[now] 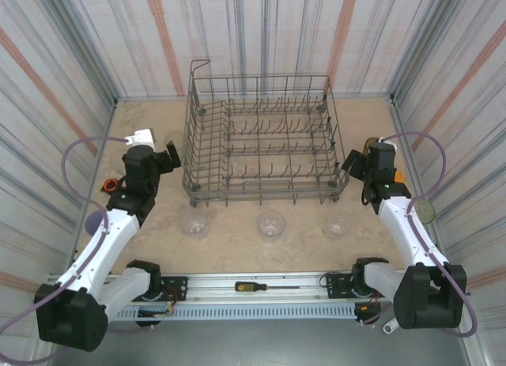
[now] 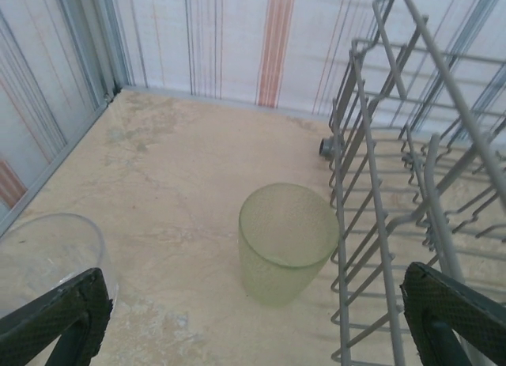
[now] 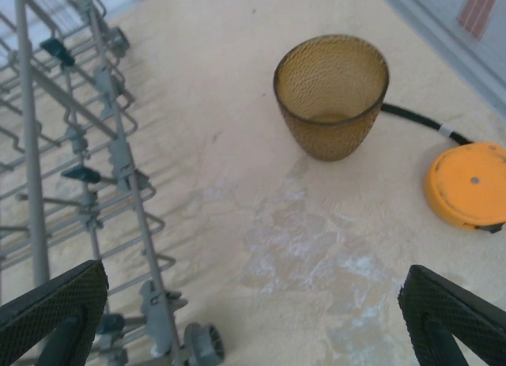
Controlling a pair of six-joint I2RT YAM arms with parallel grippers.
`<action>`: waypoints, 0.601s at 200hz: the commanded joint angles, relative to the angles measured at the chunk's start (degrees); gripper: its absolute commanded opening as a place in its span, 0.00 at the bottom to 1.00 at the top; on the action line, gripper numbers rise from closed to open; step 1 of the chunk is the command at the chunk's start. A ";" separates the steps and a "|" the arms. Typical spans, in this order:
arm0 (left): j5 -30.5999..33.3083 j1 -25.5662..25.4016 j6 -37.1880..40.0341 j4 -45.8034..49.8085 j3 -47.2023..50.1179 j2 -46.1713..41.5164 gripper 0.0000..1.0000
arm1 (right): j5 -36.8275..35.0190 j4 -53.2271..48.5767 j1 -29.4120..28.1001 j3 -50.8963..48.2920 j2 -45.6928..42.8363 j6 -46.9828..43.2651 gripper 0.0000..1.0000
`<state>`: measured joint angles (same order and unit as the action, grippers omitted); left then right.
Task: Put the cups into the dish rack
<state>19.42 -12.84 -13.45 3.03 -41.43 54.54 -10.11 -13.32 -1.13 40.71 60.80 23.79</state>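
The grey wire dish rack [image 1: 261,194] stands at the table's middle with nothing in it. Three clear cups [image 1: 271,223] stand in a row in front of it. My left gripper [image 1: 169,157] is open beside the rack's left end. In the left wrist view a pale green cup [image 2: 286,241] stands upright ahead of the open left gripper [image 2: 257,318], next to the rack [image 2: 370,192], and a clear cup [image 2: 47,251] stands by the left finger. My right gripper [image 1: 353,164] is open at the rack's right end. An amber-brown cup [image 3: 332,93] stands upright beyond the open right gripper [image 3: 253,318].
An orange round object [image 3: 468,184] with a black cord lies right of the amber cup. A screwdriver [image 1: 257,287] lies on the rail by the arm bases. A small orange object [image 1: 111,184] and a lavender cup [image 1: 96,219] sit near the left wall. Striped walls enclose the table.
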 commanded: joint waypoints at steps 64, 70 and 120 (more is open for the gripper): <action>-2.59 -0.25 -5.09 13.77 -10.88 -1.14 0.99 | 7.97 -14.79 -0.19 8.79 -1.62 0.20 0.99; -3.23 -0.25 -5.01 14.22 -11.57 -1.01 0.99 | 8.33 -15.33 -0.16 9.34 -1.88 0.13 0.99; -7.14 -0.25 -5.62 17.26 -16.71 0.81 0.99 | 9.65 -17.54 -0.15 12.97 -2.53 -0.06 0.99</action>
<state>15.14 -12.84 -18.02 17.28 -54.89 55.00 -1.93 -27.44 -1.13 51.05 59.02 23.77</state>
